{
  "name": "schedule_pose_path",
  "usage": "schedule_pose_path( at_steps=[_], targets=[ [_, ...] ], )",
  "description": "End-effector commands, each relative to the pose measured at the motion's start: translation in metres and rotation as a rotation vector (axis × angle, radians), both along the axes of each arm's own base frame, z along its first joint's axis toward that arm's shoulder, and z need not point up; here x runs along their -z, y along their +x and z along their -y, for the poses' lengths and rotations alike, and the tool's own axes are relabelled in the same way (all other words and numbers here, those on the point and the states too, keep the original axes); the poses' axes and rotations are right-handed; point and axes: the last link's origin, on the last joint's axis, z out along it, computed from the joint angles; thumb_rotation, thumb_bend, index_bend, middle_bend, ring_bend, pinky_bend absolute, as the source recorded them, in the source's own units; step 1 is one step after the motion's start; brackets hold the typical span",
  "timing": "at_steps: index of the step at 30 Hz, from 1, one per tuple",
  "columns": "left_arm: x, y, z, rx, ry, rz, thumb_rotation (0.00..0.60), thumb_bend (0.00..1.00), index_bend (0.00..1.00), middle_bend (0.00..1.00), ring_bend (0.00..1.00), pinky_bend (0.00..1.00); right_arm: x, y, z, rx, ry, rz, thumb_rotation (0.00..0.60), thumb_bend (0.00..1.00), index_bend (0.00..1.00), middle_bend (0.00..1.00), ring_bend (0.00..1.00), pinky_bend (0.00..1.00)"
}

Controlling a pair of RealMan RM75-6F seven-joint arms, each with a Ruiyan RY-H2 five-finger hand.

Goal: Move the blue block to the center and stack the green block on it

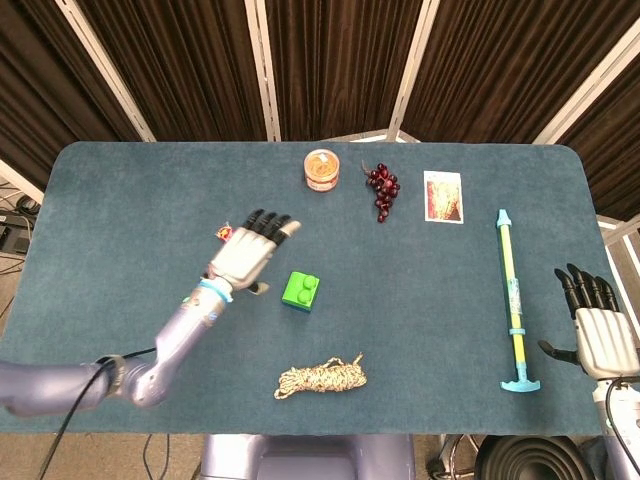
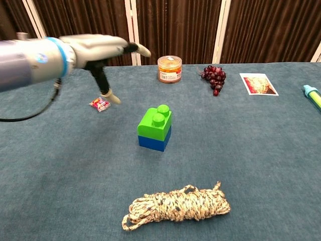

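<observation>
Beside the spread, empty left robot hand (image 1: 246, 254), green block (image 2: 155, 124) sits atop blue block (image 2: 153, 141)

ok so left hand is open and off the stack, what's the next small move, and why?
Probably just retract the left hand toward its side and stop. The green block sits squarely on the blue block near the table's middle, and the hand hangs open, apart from both. Nothing visible needs correcting. The right hand is open at the table's edge.
</observation>
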Motion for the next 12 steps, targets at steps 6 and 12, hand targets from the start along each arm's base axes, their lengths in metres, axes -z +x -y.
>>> schedule_pose_path(
  at_steps=[6, 12],
  targets=[
    [-0.085, -0.106, 0.072, -0.130, 0.254, 0.019, 0.600, 0.04, 0.00, 0.00, 0.00, 0.00, 0.000, 0.002, 0.000, -0.038, -0.017, -0.022, 0.600, 0.00, 0.00, 0.00, 0.00, 0.00],
    [-0.102, -0.165, 0.126, -0.205, 0.292, 0.015, 0.600, 0.04, 0.00, 0.00, 0.00, 0.00, -0.003, 0.008, -0.003, -0.085, -0.032, -0.026, 0.600, 0.00, 0.00, 0.00, 0.00, 0.00]
  ],
)
